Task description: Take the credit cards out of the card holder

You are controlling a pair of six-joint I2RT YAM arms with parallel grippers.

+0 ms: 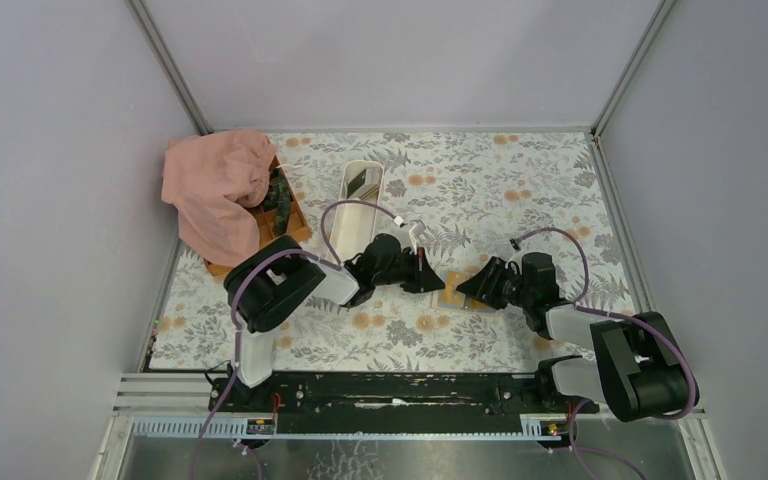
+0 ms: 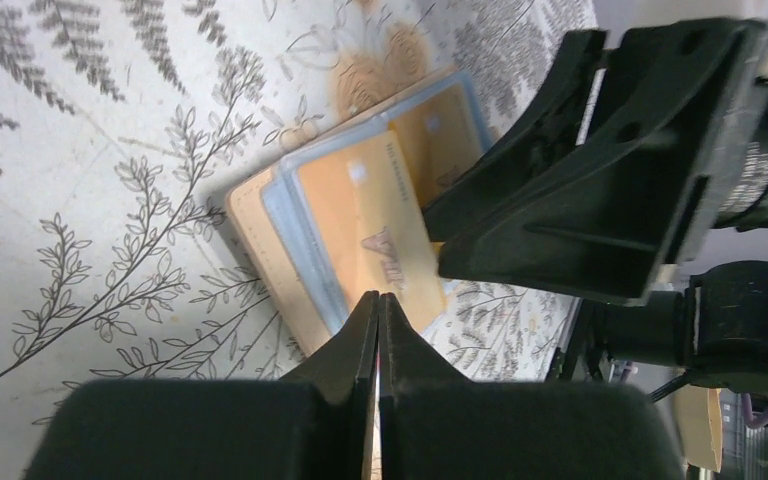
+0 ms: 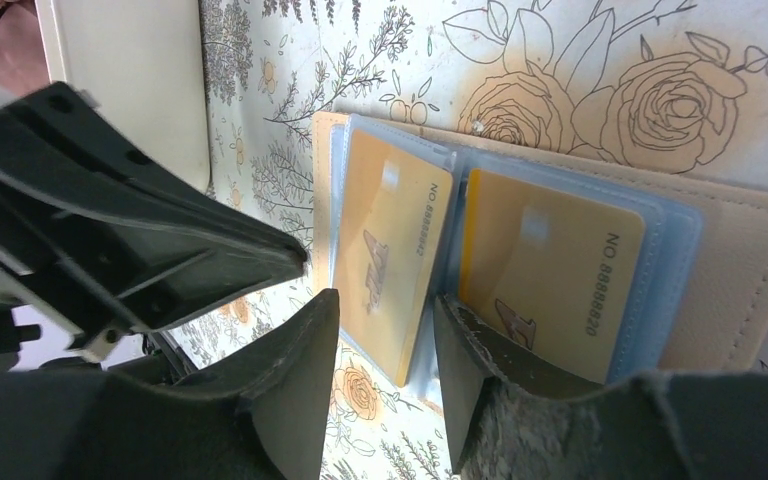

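Observation:
The card holder (image 1: 453,293) lies open on the floral cloth between my two grippers. It has a tan cover (image 3: 745,260) and light blue sleeves. Two yellow-orange credit cards sit in it: the left card (image 3: 390,240) sticks partly out of its sleeve, and the right card (image 3: 550,265) sits deeper. Both show in the left wrist view, the near card (image 2: 360,215) and the far card (image 2: 450,125). My right gripper (image 3: 385,300) is open, its jaws on either side of the left card's lower end. My left gripper (image 2: 378,300) is shut and empty at the holder's edge (image 2: 260,240).
A long white oval tray (image 1: 363,185) stands behind the grippers with a dark flat item in it; it also shows in the right wrist view (image 3: 130,90). A pink cloth (image 1: 215,190) covers a brown wooden box (image 1: 290,222) at the back left. Grey walls enclose the table.

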